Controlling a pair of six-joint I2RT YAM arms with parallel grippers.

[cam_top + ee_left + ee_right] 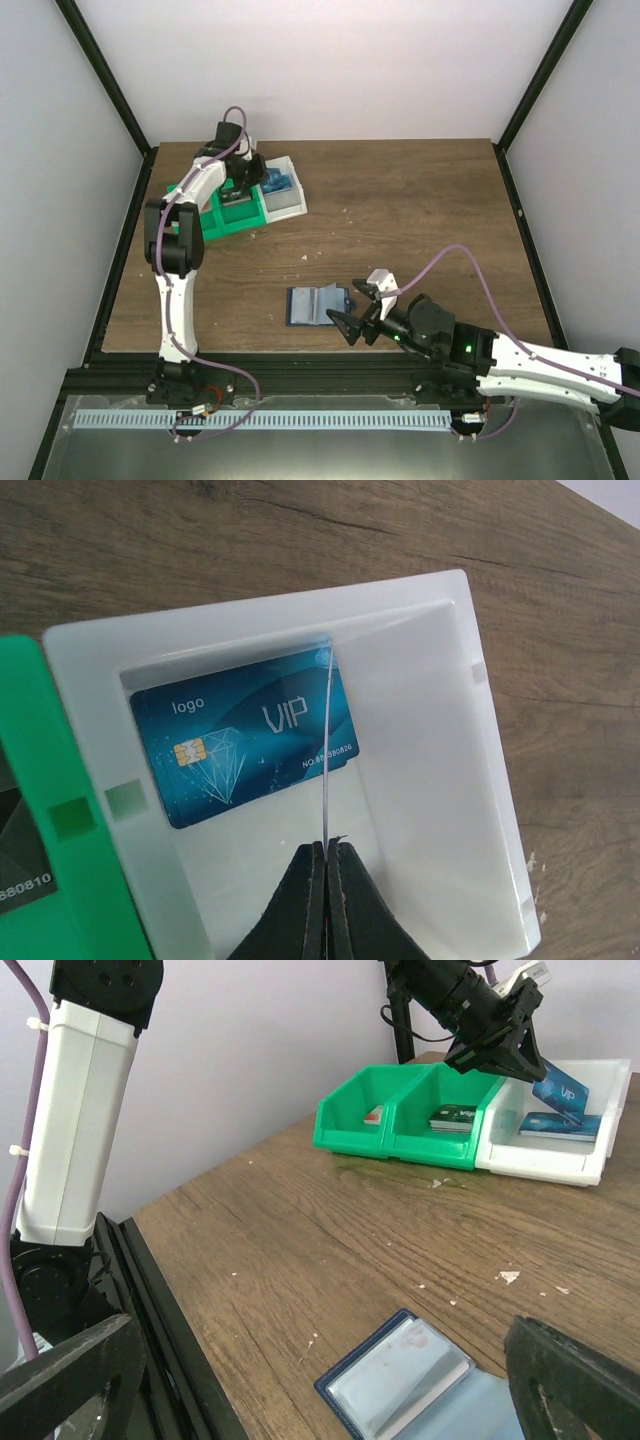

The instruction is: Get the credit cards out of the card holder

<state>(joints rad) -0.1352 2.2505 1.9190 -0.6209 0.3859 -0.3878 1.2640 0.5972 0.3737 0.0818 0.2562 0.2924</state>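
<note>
Currently the left gripper [325, 848] is fully closed, pinching a blue credit card [560, 1085] by one edge. The left wrist view sees that card edge-on, as a thin line running out from the fingertips. The held card hangs over the white compartment [480, 780] of the green-and-white tray [225, 220], at the far left of the table [420, 220]. A second VIP card [245, 740] lies flat in that same white compartment, just left of the held one and apart from the gripper. The middle green compartment [435, 1145] has a dark card [458, 1117] in it. The end green compartment has a card with some red on it [373, 1116], too small to read.

The card holder [318, 305] lies opened flat on the table near the front edge, well apart from the tray and the left gripper. The right gripper [348, 305] is spread wide and holds nothing. It sits well above the table just right of the card holder, fingers pointing at it. In the right wrist view the holder lies between the two fingers [70, 1380], touching neither as far as can be seen. Pale-blue pockets face up; cannot tell whether any cards are inside.
</note>
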